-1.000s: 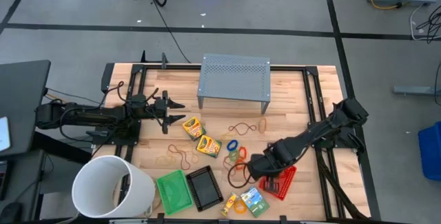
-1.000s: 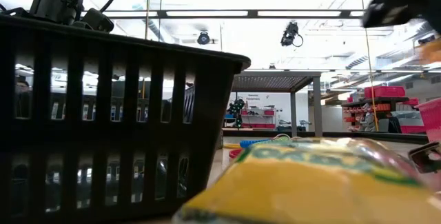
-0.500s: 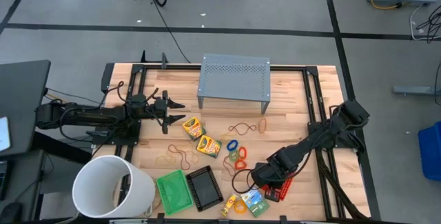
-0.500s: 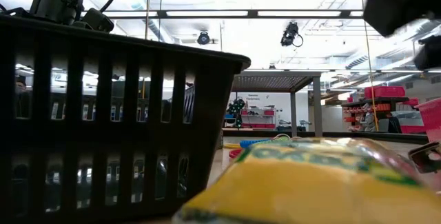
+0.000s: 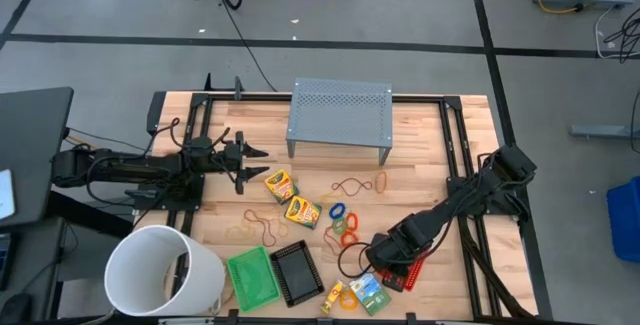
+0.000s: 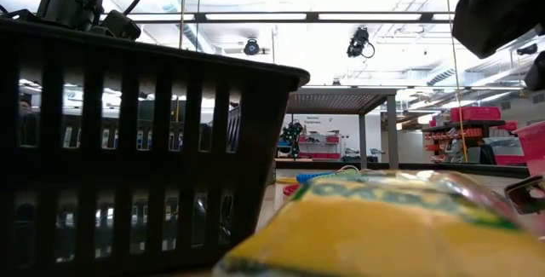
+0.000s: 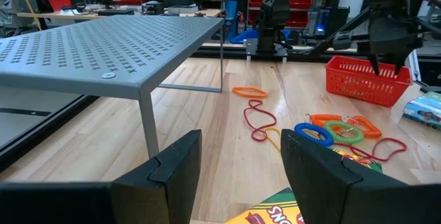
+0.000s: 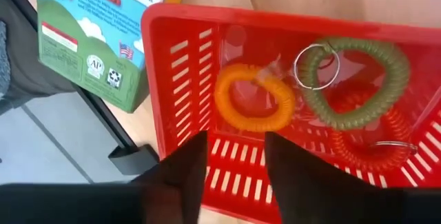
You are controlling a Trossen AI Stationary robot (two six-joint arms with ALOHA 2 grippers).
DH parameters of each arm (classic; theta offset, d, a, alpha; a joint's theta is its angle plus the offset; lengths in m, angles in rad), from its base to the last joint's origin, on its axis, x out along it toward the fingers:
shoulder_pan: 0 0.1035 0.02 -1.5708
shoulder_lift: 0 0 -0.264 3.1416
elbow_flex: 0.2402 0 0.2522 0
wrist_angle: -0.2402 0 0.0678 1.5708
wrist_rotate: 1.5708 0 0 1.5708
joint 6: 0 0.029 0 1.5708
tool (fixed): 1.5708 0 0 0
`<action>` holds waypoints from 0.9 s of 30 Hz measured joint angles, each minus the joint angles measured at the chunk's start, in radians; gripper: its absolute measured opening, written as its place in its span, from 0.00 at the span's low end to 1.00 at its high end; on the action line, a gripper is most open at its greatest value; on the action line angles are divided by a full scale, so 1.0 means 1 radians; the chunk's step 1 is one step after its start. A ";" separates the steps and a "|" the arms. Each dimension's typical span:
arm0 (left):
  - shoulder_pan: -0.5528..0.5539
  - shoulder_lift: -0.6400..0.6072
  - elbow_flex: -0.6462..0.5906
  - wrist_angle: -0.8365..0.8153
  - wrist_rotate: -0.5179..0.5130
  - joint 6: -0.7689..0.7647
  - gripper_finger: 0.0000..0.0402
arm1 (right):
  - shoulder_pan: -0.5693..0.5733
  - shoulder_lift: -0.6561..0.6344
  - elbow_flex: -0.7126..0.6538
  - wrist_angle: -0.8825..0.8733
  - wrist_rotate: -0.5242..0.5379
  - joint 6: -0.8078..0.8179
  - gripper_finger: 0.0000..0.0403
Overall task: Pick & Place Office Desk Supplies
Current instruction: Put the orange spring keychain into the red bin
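Your right gripper hangs over the red mesh tray at the front right of the table, and its fingers stand apart with nothing between them — the wrist camera looks straight down into the tray. Inside you have three coiled rings: an orange ring lying flat on the tray floor, a green ring with a small metal key loop beside it, and a red-orange ring partly under the green one. Just outside the tray's wall lies a crayon box with a blue and green face, on bare wood.

Your left gripper waits at the left side of the table, well apart from the tray, with its jaws spread and empty. Past its fingers you can see the grey perforated stand, an orange rubber band, a red rubber band looping over the wood, and a cluster of coloured rings — blue, green and orange.

From above, two more crayon boxes lie near the middle of the table, with thin brown rubber bands just in front of them. The green mesh tray and the black mesh tray sit side by side at the front edge, next to the big white bucket. A glue stick lies near the front edge beside the black tray.
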 joint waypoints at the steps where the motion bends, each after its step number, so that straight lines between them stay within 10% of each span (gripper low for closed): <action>1: 0.000 0.000 0.000 0.000 0.000 0.000 0.51 | -0.002 0.000 0.000 0.000 -0.001 0.002 0.42; 12: 0.000 0.000 0.000 0.000 0.000 0.000 0.51 | -0.030 -0.018 0.130 -0.034 0.111 -0.055 0.44; 20: 0.000 0.000 0.000 0.011 0.000 0.000 0.51 | -0.097 -0.009 0.157 0.059 0.395 -0.376 0.44; 27: 0.000 0.000 0.000 0.026 0.000 0.000 0.51 | -0.187 0.099 0.126 0.160 0.383 -0.647 0.44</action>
